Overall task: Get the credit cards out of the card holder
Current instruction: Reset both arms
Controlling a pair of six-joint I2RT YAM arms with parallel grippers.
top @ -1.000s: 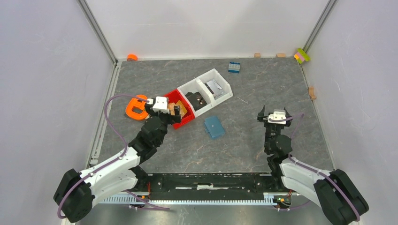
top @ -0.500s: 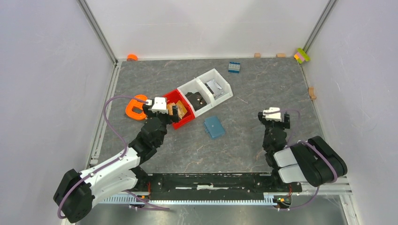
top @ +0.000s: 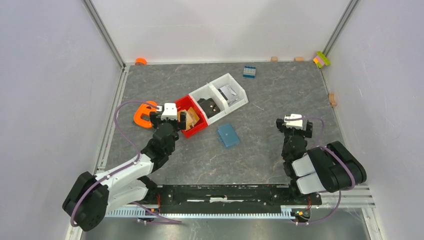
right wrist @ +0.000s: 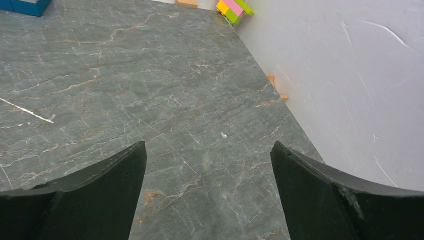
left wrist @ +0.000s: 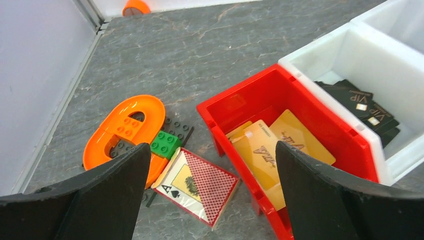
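Note:
The card holder, a flat teal wallet, lies closed on the grey table between the two arms. Tan-orange credit cards lie stacked in the red bin; in the top view these cards show just beyond my left gripper. In its wrist view the left gripper is open, hovering over the bin's near-left corner with nothing between its fingers. My right gripper is open over bare table to the right of the card holder; its own view shows the right gripper empty.
Two white bins adjoin the red bin; one holds black cards. An orange arch piece, a green brick and a playing-card deck lie left of the red bin. A blue brick and coloured bricks lie near the back wall.
The right arm folded back and its gripper shifted slightly right, jaws spreading a little wider. The left gripper eased back a little from the red bin.

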